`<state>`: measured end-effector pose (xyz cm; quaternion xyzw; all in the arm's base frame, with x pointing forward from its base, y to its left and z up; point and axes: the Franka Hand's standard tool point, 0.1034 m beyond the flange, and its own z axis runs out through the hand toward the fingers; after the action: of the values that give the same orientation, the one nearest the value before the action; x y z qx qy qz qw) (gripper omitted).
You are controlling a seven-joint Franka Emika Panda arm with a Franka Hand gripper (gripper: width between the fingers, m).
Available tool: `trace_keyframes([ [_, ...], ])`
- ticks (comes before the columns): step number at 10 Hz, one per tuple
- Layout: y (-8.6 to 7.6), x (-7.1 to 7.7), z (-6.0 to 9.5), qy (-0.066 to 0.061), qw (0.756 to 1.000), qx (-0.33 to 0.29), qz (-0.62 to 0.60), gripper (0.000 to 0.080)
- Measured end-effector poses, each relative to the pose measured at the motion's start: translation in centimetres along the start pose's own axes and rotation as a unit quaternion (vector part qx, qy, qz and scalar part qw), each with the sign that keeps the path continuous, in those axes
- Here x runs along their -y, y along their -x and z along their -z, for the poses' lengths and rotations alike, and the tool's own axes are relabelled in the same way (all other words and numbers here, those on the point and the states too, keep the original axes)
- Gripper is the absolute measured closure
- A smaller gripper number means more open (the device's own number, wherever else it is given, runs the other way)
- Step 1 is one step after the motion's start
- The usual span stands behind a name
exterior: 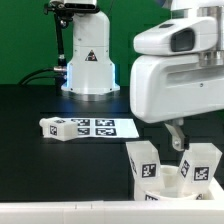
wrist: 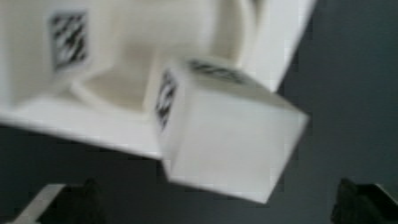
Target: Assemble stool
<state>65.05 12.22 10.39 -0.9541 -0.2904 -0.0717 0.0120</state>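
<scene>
The white round stool seat (exterior: 170,187) lies at the exterior view's lower right. Two chunky white tagged legs (exterior: 143,160) (exterior: 201,162) stand up from it. A third leg (exterior: 55,127) lies loose on the black table beside the marker board (exterior: 97,127). My gripper (exterior: 176,136) hangs just above the seat, at the right-hand standing leg. In the wrist view its dark fingers (wrist: 63,205) stand wide apart and hold nothing. One leg (wrist: 231,135) on the seat (wrist: 107,95) fills the middle, its end reaching between the fingers. A second leg (wrist: 63,40) shows behind.
The robot's white base (exterior: 88,60) stands at the back with a cable running off to the exterior view's left. A long white bar (exterior: 60,215) lies along the front edge. A green wall is behind.
</scene>
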Motion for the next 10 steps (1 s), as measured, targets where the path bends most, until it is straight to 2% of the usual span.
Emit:
trace_keyframes([
  [1, 0.3, 0.5, -0.4, 0.001, 0.996, 0.009, 0.084, 0.015],
  [2, 0.3, 1.1, -0.5, 0.009, 0.984, 0.024, 0.175, 0.015],
  [3, 0.0, 1.8, -0.5, 0.023, 0.977, 0.021, 0.211, 0.015],
  [5, 0.4, 1.1, -0.6, 0.027, 0.964, 0.029, 0.264, 0.015],
  [7, 0.7, 0.9, -0.9, 0.038, 0.939, 0.048, 0.339, 0.015],
  [8, 0.7, 1.4, -1.9, 0.048, 0.916, 0.071, 0.392, 0.015],
  [10, 1.5, 1.7, -3.3, 0.048, 0.891, 0.092, 0.442, 0.015],
])
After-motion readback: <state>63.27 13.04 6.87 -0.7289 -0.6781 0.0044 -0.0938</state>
